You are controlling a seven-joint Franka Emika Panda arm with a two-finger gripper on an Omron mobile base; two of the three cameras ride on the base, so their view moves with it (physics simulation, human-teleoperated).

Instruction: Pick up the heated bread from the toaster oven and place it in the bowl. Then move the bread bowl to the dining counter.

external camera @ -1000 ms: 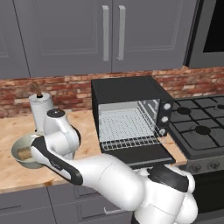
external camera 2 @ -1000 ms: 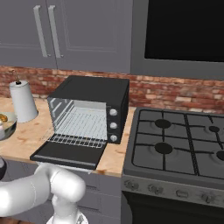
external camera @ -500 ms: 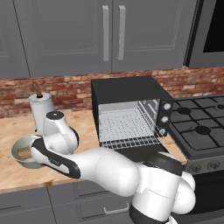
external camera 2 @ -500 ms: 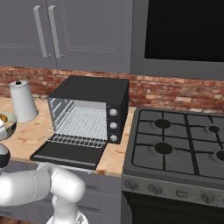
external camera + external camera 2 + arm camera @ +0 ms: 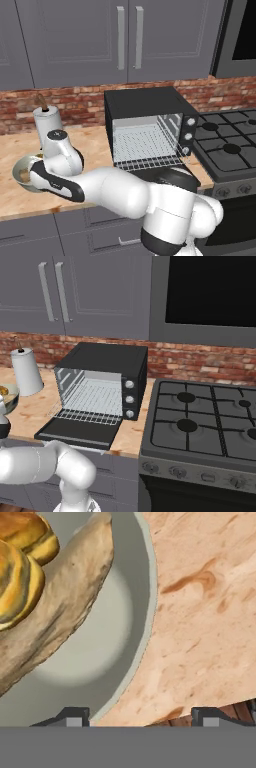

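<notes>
The hand (image 5: 137, 716) sits low over the bowl (image 5: 135, 612) rim, one finger inside the rim and one outside over the desk (image 5: 210, 612), jaws apart and not clamped yet. The heated bread (image 5: 17, 557) lies in the bowl beside a pale loaf (image 5: 60, 607). The toaster oven (image 5: 147, 127) stands door down further along the desk.

Light is even and diffuse in both base views, with no glare and only a soft shadow inside the toaster oven (image 5: 150, 137) and under the upper cabinets (image 5: 75, 291). Edges render crisp, without lens distortion. In the hand view the bowl (image 5: 135, 637) shows smooth shading, while the close tabletop (image 5: 210, 612) texture looks slightly soft.
</notes>
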